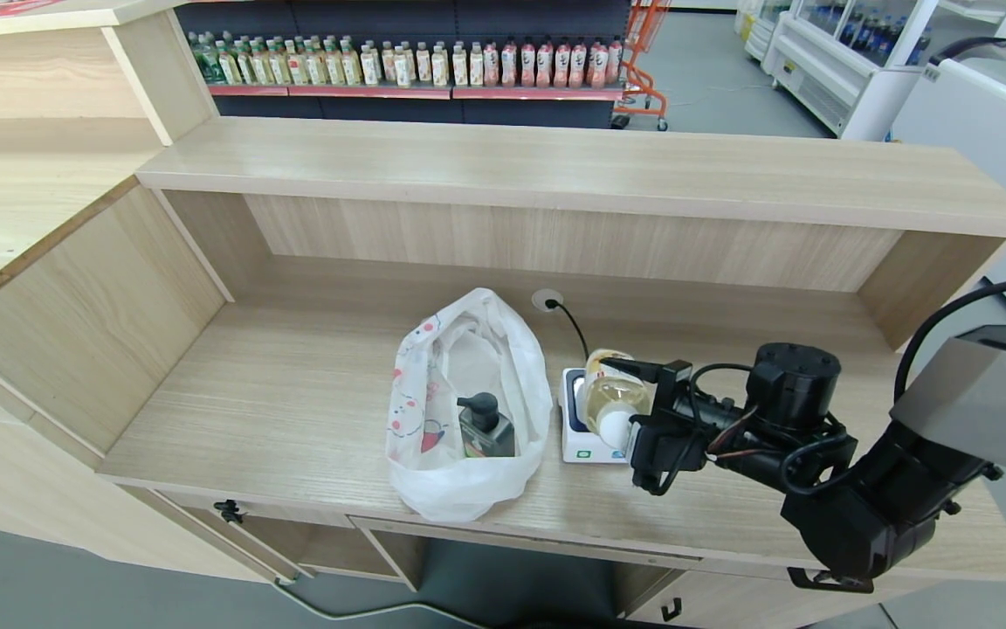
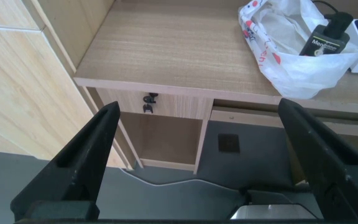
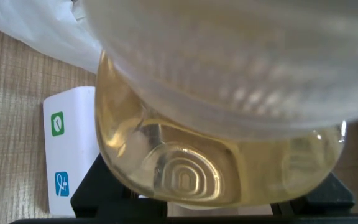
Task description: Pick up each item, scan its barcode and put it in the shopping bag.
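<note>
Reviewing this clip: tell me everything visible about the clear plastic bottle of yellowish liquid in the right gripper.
The clear plastic bottle of yellowish liquid is rounded and see-through, with a white cap and a moulded base of concentric rings. Pale golden liquid fills part of it. It lies tilted, cap toward the robot, clamped in the right gripper over the white barcode scanner, beside the white plastic shopping bag. Whether it touches the scanner cannot be told.

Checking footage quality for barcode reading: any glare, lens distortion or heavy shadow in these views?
Head view: the counter edges bow, wide-lens distortion; light even, shadows soft. Right wrist view: the bottle, very near the lens, carries pale reflections. Left wrist view: the left tool is dark, the shopping bag brightly lit.
</note>
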You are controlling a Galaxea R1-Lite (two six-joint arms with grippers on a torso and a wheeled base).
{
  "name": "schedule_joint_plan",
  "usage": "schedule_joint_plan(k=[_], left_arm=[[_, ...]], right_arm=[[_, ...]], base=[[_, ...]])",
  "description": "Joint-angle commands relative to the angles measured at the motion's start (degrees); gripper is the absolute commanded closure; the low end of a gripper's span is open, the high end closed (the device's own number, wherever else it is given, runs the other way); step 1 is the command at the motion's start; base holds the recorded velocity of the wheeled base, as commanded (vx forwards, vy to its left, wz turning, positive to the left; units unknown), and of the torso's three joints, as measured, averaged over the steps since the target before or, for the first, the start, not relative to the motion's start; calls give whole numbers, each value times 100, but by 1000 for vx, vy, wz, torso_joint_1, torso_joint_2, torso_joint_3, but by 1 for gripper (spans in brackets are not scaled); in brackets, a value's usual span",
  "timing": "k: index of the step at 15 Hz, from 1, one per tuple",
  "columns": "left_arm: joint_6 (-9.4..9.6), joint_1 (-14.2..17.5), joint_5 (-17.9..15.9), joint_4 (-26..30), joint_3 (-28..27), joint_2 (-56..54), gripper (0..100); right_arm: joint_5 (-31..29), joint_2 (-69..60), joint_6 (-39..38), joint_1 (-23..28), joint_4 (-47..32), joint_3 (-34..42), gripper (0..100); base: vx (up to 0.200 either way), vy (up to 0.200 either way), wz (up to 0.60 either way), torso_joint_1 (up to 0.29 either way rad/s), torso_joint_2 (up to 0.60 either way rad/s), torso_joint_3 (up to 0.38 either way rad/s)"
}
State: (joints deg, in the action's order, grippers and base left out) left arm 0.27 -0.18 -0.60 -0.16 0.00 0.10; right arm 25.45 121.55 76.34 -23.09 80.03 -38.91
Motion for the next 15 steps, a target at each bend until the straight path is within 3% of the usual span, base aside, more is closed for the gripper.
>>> schedule_joint_plan(k=[1, 9, 12, 14, 15], left_arm=[[0, 1, -2, -2, 0, -1, 0], [0, 1, -2, -2, 0, -1, 0], [0, 1, -2, -2, 0, -1, 0], [0, 1, -2, -2, 0, -1, 0], [0, 1, -2, -2, 0, -1, 0]], right_arm=[[-5, 79, -5, -3, 118, 24, 100], [-41, 70, -102, -47, 241, 24, 100], [-1218, -615, -1648, -512, -93, -855, 100], [-2756, -1406, -3960, -925, -1675, -1743, 100], [-3108, -1608, -4760, -952, -2255, -2015, 100]], base=[[0, 0, 0, 0, 0, 0], [0, 0, 0, 0, 0, 0], [0, 0, 0, 0, 0, 0], [0, 0, 0, 0, 0, 0], [0, 0, 0, 0, 0, 0]])
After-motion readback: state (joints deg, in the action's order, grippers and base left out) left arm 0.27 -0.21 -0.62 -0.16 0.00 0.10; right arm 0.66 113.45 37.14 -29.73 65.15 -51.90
